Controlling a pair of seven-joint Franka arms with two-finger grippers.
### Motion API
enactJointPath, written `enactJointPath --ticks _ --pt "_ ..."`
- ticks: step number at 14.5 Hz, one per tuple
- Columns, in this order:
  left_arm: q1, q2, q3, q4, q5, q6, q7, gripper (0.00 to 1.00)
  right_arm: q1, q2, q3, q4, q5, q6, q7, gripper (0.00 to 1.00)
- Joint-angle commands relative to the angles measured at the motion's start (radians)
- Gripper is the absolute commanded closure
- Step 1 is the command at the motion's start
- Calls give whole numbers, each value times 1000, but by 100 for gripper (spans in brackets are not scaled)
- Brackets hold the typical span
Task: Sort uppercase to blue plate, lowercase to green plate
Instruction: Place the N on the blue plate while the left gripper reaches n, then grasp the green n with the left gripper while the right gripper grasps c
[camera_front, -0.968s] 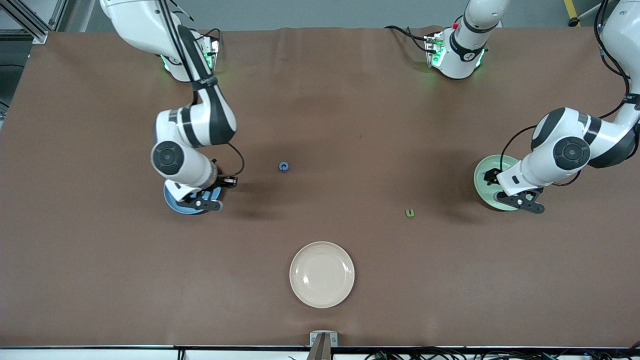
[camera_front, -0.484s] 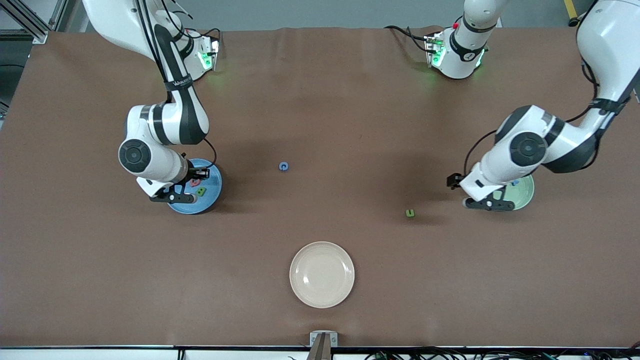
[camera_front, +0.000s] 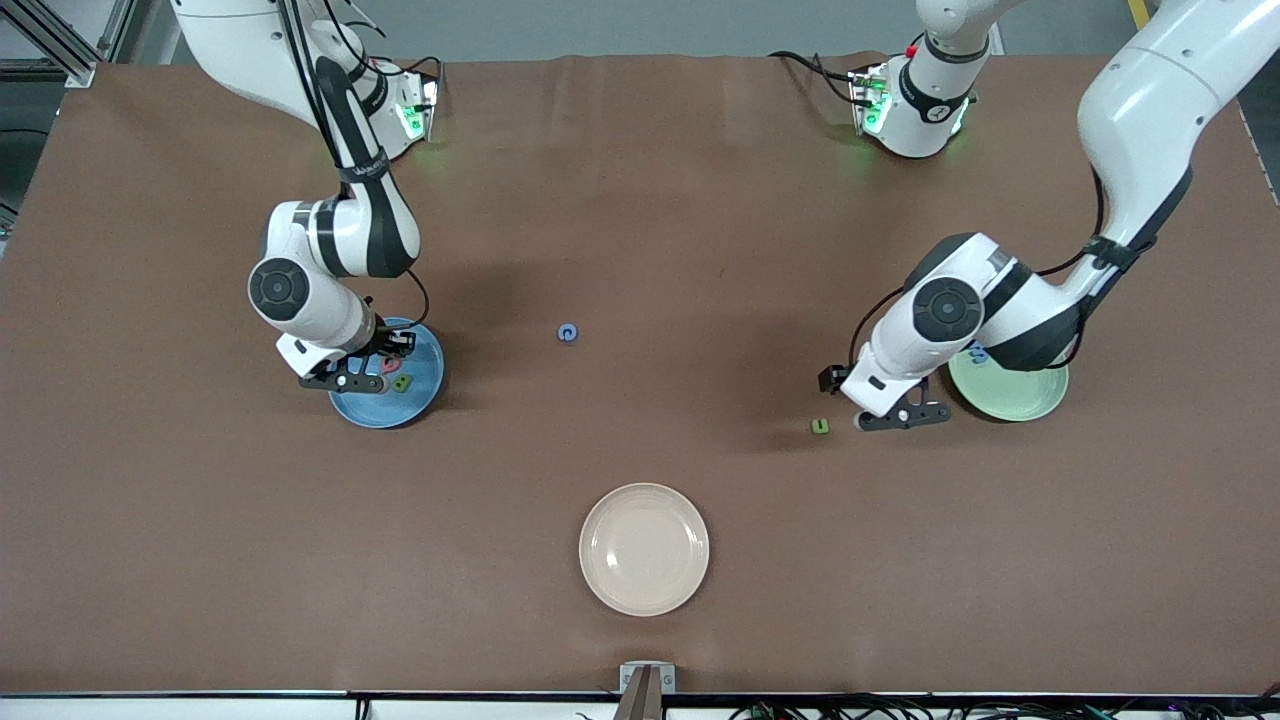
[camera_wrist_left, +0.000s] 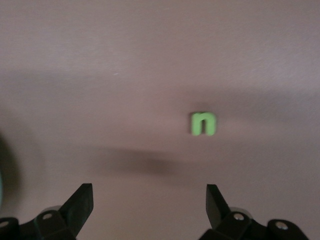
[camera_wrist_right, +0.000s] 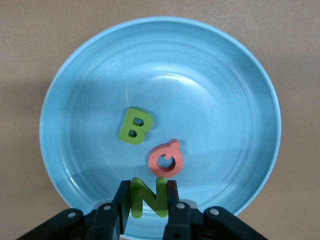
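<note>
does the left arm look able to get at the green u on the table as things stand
Probably yes. The left claw hangs open over bare table right beside the green u, which lies alone with nothing on or against it. The green plate lies toward the left arm's end, out of the way.

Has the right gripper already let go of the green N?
No: the right gripper is shut on the green N, held over the blue plate.

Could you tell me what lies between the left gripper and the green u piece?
Nothing: in the left wrist view only bare brown table separates the open left gripper from the green u.
</note>
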Motion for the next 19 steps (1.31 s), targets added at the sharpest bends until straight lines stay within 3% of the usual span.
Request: enactJointPath --ticks 1,11,12,14,19 --pt "-112 13 85 49 -7 22 -53 1 9 -33 2 -29 -7 18 2 97" --pt "-261 108 236 166 4 137 -51 2 18 5 39 -21 76 67 3 93" --pt "-272 108 251 166 4 146 -51 3 18 5 39 -21 76 64 3 82" --pt "-276 108 254 168 2 151 -53 11 18 5 39 -21 75 64 2 0" --pt "-275 116 256 169 2 151 -50 45 39 -6 40 -9 76 36 34 0"
